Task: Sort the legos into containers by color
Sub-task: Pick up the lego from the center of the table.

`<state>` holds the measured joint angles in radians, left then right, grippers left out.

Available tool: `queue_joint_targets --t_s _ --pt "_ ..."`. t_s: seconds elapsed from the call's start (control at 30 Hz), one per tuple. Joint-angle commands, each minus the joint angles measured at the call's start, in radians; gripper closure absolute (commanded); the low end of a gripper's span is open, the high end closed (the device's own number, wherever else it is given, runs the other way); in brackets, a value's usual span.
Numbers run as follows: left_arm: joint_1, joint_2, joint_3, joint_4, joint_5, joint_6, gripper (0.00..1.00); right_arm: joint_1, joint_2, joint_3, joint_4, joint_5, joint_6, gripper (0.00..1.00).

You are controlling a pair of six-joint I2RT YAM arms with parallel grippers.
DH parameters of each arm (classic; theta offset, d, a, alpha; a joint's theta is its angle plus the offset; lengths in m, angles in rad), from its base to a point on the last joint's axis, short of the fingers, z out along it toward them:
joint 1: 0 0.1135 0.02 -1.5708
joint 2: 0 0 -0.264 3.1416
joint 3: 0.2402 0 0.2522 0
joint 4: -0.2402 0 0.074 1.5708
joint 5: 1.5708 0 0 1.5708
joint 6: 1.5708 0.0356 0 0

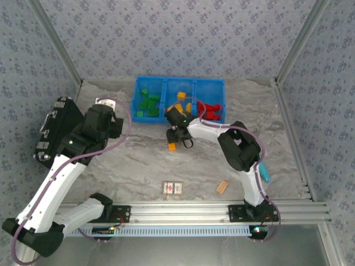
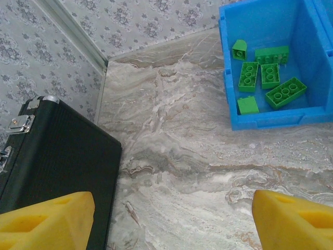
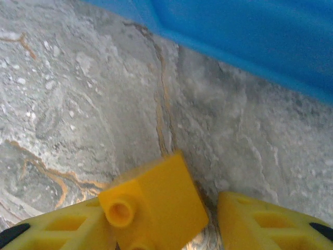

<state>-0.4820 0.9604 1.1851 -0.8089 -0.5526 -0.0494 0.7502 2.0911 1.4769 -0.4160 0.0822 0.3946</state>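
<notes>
Right wrist: tilted yellow lego [image 3: 156,200] inside right end effector [image 3: 165,221], stud facing lower-left.

The marbled grey counter [image 1: 138,160] carries the blue containers [image 1: 191,79] at its far side, a black case [image 1: 52,124] at left, and a printed card [image 1: 173,188] and wooden block [image 1: 222,187] near the front.

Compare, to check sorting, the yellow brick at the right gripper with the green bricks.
The yellow brick is outside the bins; the green bricks lie inside one. The yellow brick is between the fingers of the right gripper; the green bricks are untouched. Both have studs.
</notes>
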Motion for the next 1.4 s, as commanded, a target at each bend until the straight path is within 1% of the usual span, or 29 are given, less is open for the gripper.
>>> queue_joint_targets --t_s 0.0,0.17,0.57,0.7,0.83,0.9,1.1,1.23,1.37 --pt "0.008 0.012 -0.01 0.026 0.012 -0.023 0.21 -0.002 0.028 0.043 -0.004 -0.022 -0.007 0.5" --pt "0.009 0.02 -0.016 0.036 0.013 -0.021 0.21 -0.005 0.044 0.061 -0.007 -0.035 -0.01 0.58" --pt "0.021 0.012 -0.054 0.088 0.045 -0.033 0.2 -0.006 0.049 0.067 -0.041 -0.024 -0.039 0.68" --pt "0.042 0.0 -0.077 0.123 0.059 -0.03 0.2 0.0 0.017 0.067 -0.043 -0.018 -0.053 0.69" --pt "0.081 -0.004 -0.095 0.123 0.103 -0.041 0.2 0.009 -0.028 0.1 -0.083 -0.001 -0.083 0.69" --pt "0.096 -0.011 -0.106 0.153 0.12 -0.043 0.2 0.014 -0.055 0.12 -0.102 0.01 -0.101 0.7" --pt "0.118 -0.043 -0.139 0.167 0.143 -0.054 0.2 0.02 -0.138 0.165 -0.131 0.05 -0.142 0.69" --pt "0.122 -0.058 -0.15 0.155 0.152 -0.056 0.2 0.009 -0.142 0.24 -0.168 0.087 -0.197 0.68" --pt "0.122 -0.08 -0.153 0.136 0.155 -0.044 0.19 -0.04 -0.102 0.325 -0.18 0.11 -0.24 0.68"
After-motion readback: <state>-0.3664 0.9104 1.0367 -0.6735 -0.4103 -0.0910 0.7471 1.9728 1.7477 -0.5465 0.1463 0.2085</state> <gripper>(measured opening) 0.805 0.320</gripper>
